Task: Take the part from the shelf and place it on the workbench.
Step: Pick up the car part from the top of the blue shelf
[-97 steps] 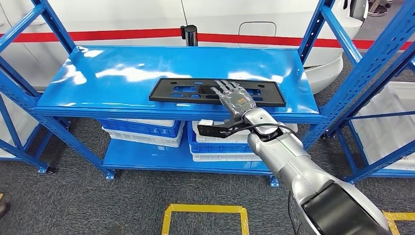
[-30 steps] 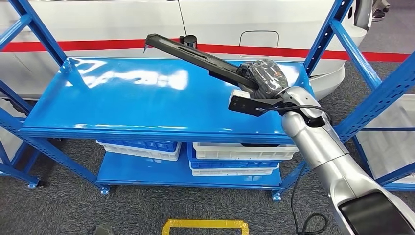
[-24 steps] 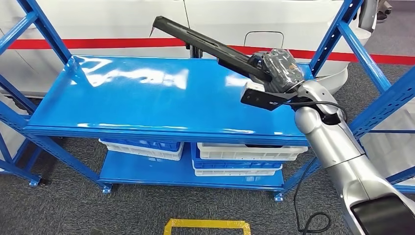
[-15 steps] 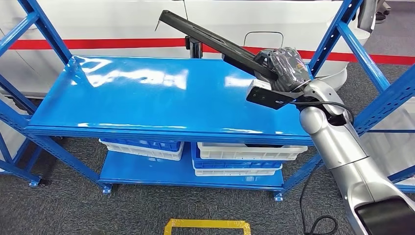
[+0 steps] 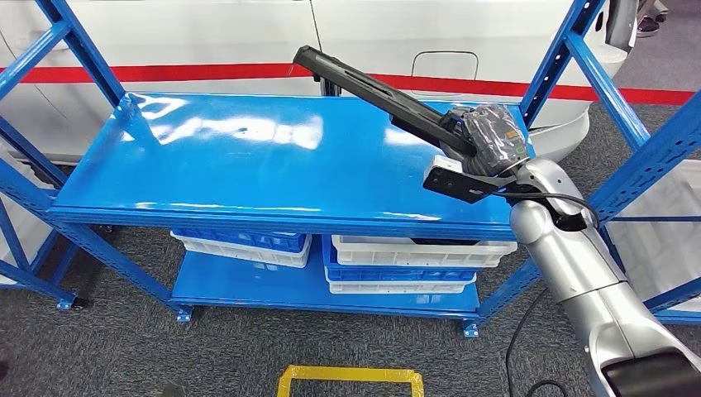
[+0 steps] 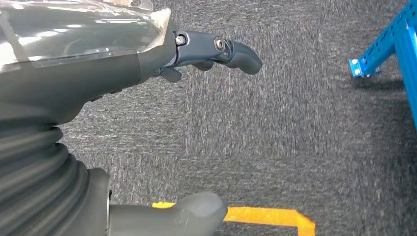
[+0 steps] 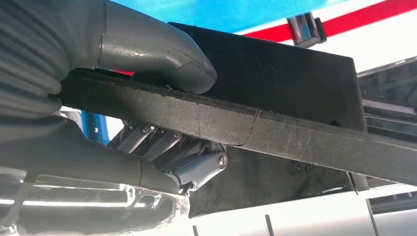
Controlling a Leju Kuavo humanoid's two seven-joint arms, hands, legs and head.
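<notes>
Head view, left to right. Blue shelf (image 5: 248,165) spans most of the frame; its top deck is glossy and bare in the left and centre. Under it, lower centre: stacked blue and white bins (image 5: 388,265) on the bottom deck. Grey carpet below, yellow floor tape (image 5: 351,379) at bottom centre. White vehicle body with a red stripe (image 5: 165,73) runs along the top of the frame behind the shelf.

Black part (image 5: 372,87): long flat panel, off the deck, tilted. Its free end is high at upper centre, and it slopes down to the right into the right hand (image 5: 488,141). Part is over the right half of the top deck, not touching it.

Right hand sits centre-right, above the deck's right end, gripping the part's lower end. Right wrist view confirms: thumb (image 7: 157,54) pressed on one face of the part (image 7: 275,128), fingers (image 7: 172,152) wrapped on the opposite face, edge clamped between. Silver right arm (image 5: 579,273) runs down to the bottom right corner.

Left wrist view: left hand (image 6: 98,73) over grey carpet, holding nothing, fingers (image 6: 231,49) extended and apart from the thumb (image 6: 192,211). Yellow tape at the bottom and a blue shelf foot (image 6: 366,66) at upper right there.
</notes>
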